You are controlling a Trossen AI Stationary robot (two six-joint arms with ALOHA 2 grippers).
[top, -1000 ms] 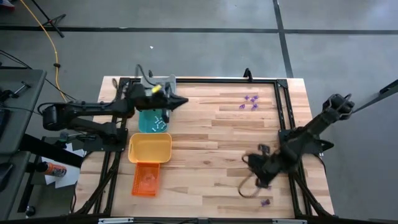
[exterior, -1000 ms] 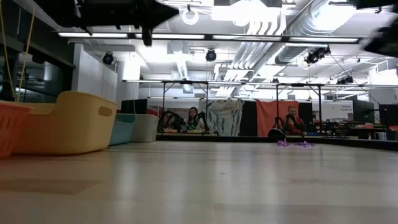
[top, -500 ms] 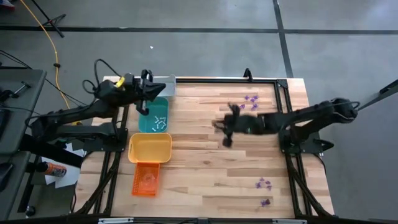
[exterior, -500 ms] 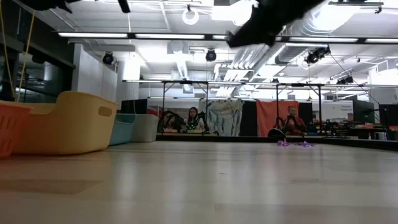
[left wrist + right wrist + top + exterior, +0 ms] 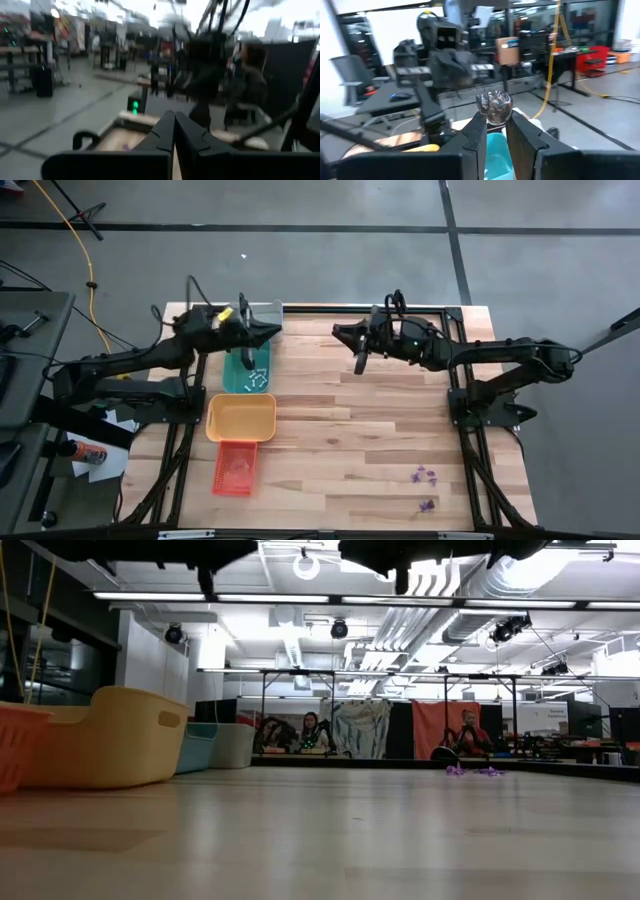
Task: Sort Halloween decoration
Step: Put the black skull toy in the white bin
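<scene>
Right gripper (image 5: 359,366): upper middle of the high view, above the wooden tabletop (image 5: 340,450), right of the teal tray. In the right wrist view its two dark fingers (image 5: 476,131) are clamped on a small whitish, shiny trinket (image 5: 494,107) that sticks up between their tips.

Left gripper (image 5: 272,332): upper left of the high view, over the far end of the teal rectangular plastic tray (image 5: 246,368). In the left wrist view its fingers (image 5: 167,131) are pressed together with nothing between them.

Trays: a column at the left of the high view. From top to bottom stand a grey tray (image 5: 262,314), partly hidden by the left arm, the teal tray, a yellow plastic tray (image 5: 241,419) and a small orange tray (image 5: 235,469). In the low view the orange tray (image 5: 14,745) and the yellow tray (image 5: 110,738) show at the left edge.

Halloween decoration, sorted part: several whitish trinkets (image 5: 254,375) lie inside the teal tray.

Halloween decoration, unsorted part: a few tiny purple trinkets (image 5: 426,476) lie on the tabletop at the lower right of the high view, well apart from both grippers. In the low view more small purple trinkets (image 5: 472,770) lie far back on the tabletop, right of the middle.

Room: two persons (image 5: 310,733) sit behind the tabletop in the low view.
</scene>
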